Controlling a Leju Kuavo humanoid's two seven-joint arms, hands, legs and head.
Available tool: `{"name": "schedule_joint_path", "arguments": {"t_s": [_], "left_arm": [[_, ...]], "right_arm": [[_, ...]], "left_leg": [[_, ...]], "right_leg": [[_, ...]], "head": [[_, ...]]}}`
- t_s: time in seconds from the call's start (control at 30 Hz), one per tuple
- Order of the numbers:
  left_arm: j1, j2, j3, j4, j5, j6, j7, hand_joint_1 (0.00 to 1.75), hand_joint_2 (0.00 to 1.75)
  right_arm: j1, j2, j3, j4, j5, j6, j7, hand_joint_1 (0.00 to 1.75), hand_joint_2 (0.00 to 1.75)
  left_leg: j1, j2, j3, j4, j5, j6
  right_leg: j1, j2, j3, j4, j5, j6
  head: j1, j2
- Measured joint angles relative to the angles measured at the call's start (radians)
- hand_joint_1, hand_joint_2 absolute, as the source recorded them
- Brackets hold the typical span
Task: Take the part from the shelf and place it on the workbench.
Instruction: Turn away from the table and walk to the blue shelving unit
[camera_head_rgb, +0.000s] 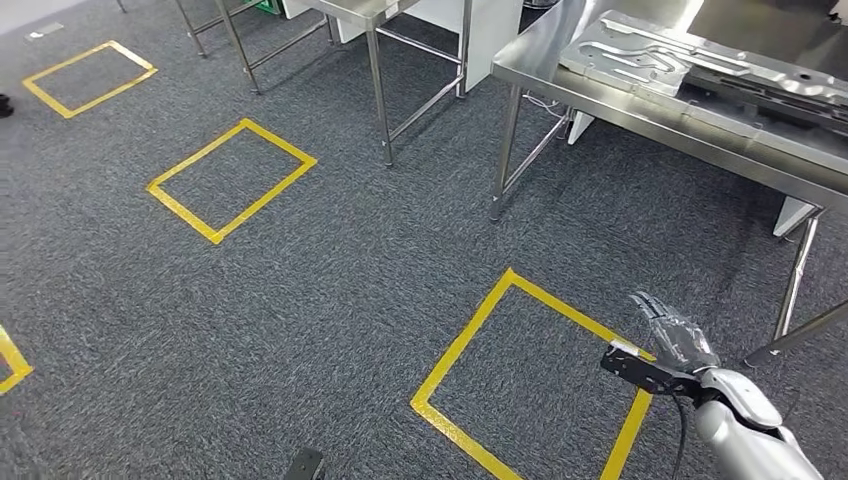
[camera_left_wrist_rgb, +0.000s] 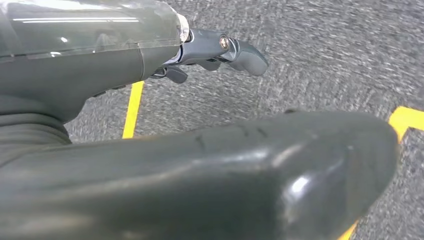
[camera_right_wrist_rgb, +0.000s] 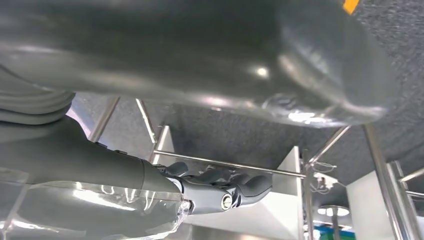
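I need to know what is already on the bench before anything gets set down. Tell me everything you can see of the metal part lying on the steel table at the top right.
The part is a long, flat, silver-grey metal panel with stamped ribs and raised channels along it, dull with some shine. It lies flat on the table, running from near the table's left end toward the picture's right edge, which cuts it off. Darker pressed pieces lie beside it. No hand touches it.

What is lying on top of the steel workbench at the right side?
On the workbench lie flat pressed metal parts. The picture edge cuts off the far side of the bench, so anything there is unseen.
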Motion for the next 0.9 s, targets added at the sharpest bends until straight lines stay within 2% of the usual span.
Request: {"name": "schedule_joint_path", "arguments": {"t_s": [0.07, 0.1, 0.13, 0.2, 0.23, 0.27, 0.33, 0.4, 0.43, 0.47, 0.5, 0.57, 0.6, 0.63, 0.7, 0.73, 0.8, 0.83, 0.87, 0.9], "left_arm": [[-0.003, 0.001, 0.000, 0.000, -0.008, 0.009, 0.004, 0.00, 0.00], [-0.004, 0.001, 0.000, 0.000, -0.008, 0.013, 0.006, 0.00, 0.00], [-0.005, 0.002, 0.000, 0.000, -0.008, 0.016, 0.007, 0.00, 0.00], [-0.002, 0.005, 0.000, 0.000, -0.009, 0.023, 0.010, 0.00, 0.00], [0.001, 0.006, 0.000, 0.000, -0.012, 0.029, 0.011, 0.00, 0.00], [0.002, 0.007, 0.000, 0.000, -0.015, 0.036, 0.013, 0.00, 0.00], [0.002, 0.007, 0.000, 0.000, -0.023, 0.051, 0.015, 0.00, 0.00], [0.006, 0.008, 0.000, 0.000, -0.025, 0.062, 0.015, 0.00, 0.00], [0.011, 0.008, 0.000, 0.000, -0.025, 0.066, 0.016, 0.00, 0.00], [0.017, 0.009, 0.000, 0.000, -0.025, 0.070, 0.018, 0.00, 0.00], [0.023, 0.009, 0.000, 0.000, -0.027, 0.074, 0.021, 0.00, 0.00], [0.029, 0.009, 0.000, 0.000, -0.036, 0.076, 0.027, 0.00, 0.00], [0.030, 0.009, 0.000, 0.000, -0.041, 0.076, 0.029, 0.00, 0.00], [0.030, 0.009, 0.000, 0.000, -0.045, 0.076, 0.030, 0.00, 0.00], [0.033, 0.009, 0.000, 0.000, -0.048, 0.076, 0.031, 0.00, 0.00], [0.035, 0.009, 0.000, 0.000, -0.051, 0.076, 0.031, 0.00, 0.00], [0.035, 0.010, 0.000, 0.000, -0.056, 0.075, 0.027, 0.00, 0.00], [0.034, 0.010, 0.000, 0.000, -0.057, 0.075, 0.022, 0.00, 0.00], [0.032, 0.010, 0.000, 0.000, -0.056, 0.075, 0.017, 0.00, 0.00], [0.030, 0.010, 0.000, 0.000, -0.056, 0.075, 0.012, 0.00, 0.00]], "right_arm": [[0.046, 0.037, -0.015, 0.044, 0.014, -0.071, 0.029, 0.00, 0.00], [0.070, 0.054, -0.022, 0.064, 0.016, -0.096, 0.037, 0.00, 0.00], [0.093, 0.070, -0.029, 0.083, 0.015, -0.112, 0.040, 0.00, 0.00], [0.126, 0.098, -0.043, 0.115, 0.006, -0.121, 0.049, 0.00, 0.00], [0.140, 0.109, -0.052, 0.130, -0.004, -0.120, 0.057, 0.00, 0.00], [0.155, 0.118, -0.065, 0.145, -0.017, -0.121, 0.067, 0.00, 0.00], [0.199, 0.129, -0.099, 0.180, -0.046, -0.134, 0.089, 0.00, 0.00], [0.260, 0.141, -0.139, 0.216, -0.078, -0.153, 0.106, 0.00, 0.00], [0.292, 0.149, -0.158, 0.231, -0.092, -0.158, 0.115, 0.00, 0.00], [0.321, 0.158, -0.179, 0.245, -0.104, -0.161, 0.125, 0.00, 0.00], [0.347, 0.167, -0.197, 0.257, -0.114, -0.161, 0.136, 0.00, 0.00], [0.388, 0.182, -0.235, 0.280, -0.138, -0.159, 0.150, 0.00, 0.00], [0.405, 0.188, -0.254, 0.290, -0.153, -0.158, 0.154, 0.00, 0.00], [0.420, 0.193, -0.273, 0.299, -0.165, -0.156, 0.157, 0.00, 0.00], [0.443, 0.202, -0.304, 0.313, -0.179, -0.153, 0.166, 0.00, 0.00], [0.450, 0.206, -0.316, 0.318, -0.187, -0.147, 0.171, 0.00, 0.00], [0.464, 0.212, -0.341, 0.327, -0.210, -0.126, 0.186, 0.00, 0.00], [0.473, 0.214, -0.356, 0.332, -0.227, -0.112, 0.193, 0.00, 0.00], [0.485, 0.216, -0.373, 0.337, -0.246, -0.098, 0.199, 0.00, 0.00], [0.497, 0.218, -0.390, 0.343, -0.268, -0.084, 0.204, 0.00, 0.00]], "left_leg": [[-0.007, 0.037, 0.075, -0.142, 0.046, 0.010], [-0.011, 0.049, 0.096, -0.183, 0.055, 0.016], [-0.015, 0.054, 0.103, -0.198, 0.054, 0.021], [-0.015, 0.033, 0.102, -0.202, 0.059, 0.030], [-0.013, 0.024, 0.105, -0.208, 0.063, 0.034], [-0.011, 0.015, 0.107, -0.215, 0.068, 0.040], [-0.007, -0.008, 0.111, -0.222, 0.075, 0.047], [-0.007, -0.039, 0.110, -0.221, 0.076, 0.049], [-0.007, -0.055, 0.110, -0.220, 0.075, 0.049], [-0.007, -0.070, 0.110, -0.218, 0.075, 0.048], [-0.007, -0.083, 0.111, -0.215, 0.074, 0.047], [-0.008, -0.105, 0.108, -0.206, 0.068, 0.039], [-0.009, -0.113, 0.106, -0.201, 0.065, 0.034], [-0.010, -0.120, 0.104, -0.199, 0.063, 0.030], [-0.010, -0.132, 0.100, -0.200, 0.063, 0.019], [-0.009, -0.125, 0.099, -0.196, 0.059, 0.014], [-0.010, -0.078, 0.078, -0.144, 0.022, 0.003], [-0.008, -0.048, 0.054, -0.086, -0.013, -0.002], [-0.007, -0.027, 0.022, -0.016, -0.050, -0.007], [-0.004, -0.017, -0.009, 0.051, -0.080, -0.010]], "right_leg": [[0.003, -0.022, 0.007, -0.001, -0.005, 0.006], [0.005, -0.032, 0.010, -0.001, -0.007, 0.011], [0.007, -0.041, 0.013, -0.002, -0.008, 0.016], [0.006, -0.053, 0.017, -0.004, -0.010, 0.027], [0.004, -0.041, 0.017, -0.001, -0.015, 0.033], [0.001, -0.017, 0.013, 0.014, -0.029, 0.037], [-0.003, 0.043, -0.026, 0.109, -0.088, 0.044], [-0.003, 0.066, -0.085, 0.235, -0.143, 0.046], [-0.003, 0.069, -0.101, 0.264, -0.146, 0.047], [-0.003, 0.070, -0.100, 0.257, -0.129, 0.047], [-0.004, 0.075, -0.081, 0.211, -0.097, 0.046], [-0.006, 0.104, -0.020, 0.076, -0.036, 0.041], [-0.005, 0.116, 0.001, 0.030, -0.021, 0.037], [-0.004, 0.124, 0.012, 0.007, -0.018, 0.031], [-0.002, 0.113, 0.014, 0.004, -0.018, 0.018], [-0.003, 0.105, 0.016, 0.001, -0.016, 0.011], [-0.005, 0.087, 0.019, -0.005, -0.013, -0.003], [-0.003, 0.075, 0.020, -0.006, -0.014, -0.008], [-0.001, 0.061, 0.021, -0.005, -0.016, -0.011], [0.001, 0.046, 0.021, -0.005, -0.017, -0.012]], "head": [[0.000, 0.000], [0.000, 0.000], [0.000, 0.000], [0.000, 0.000], [0.000, 0.000], [0.000, 0.000], [0.000, 0.000], [0.000, 0.000], [0.000, 0.000], [0.000, 0.000], [0.000, 0.000], [0.000, 0.000], [0.000, 0.000], [0.000, 0.000], [0.000, 0.000], [0.000, 0.000], [0.000, 0.000], [0.000, 0.000], [-0.001, 0.000], [0.000, 0.000]]}}
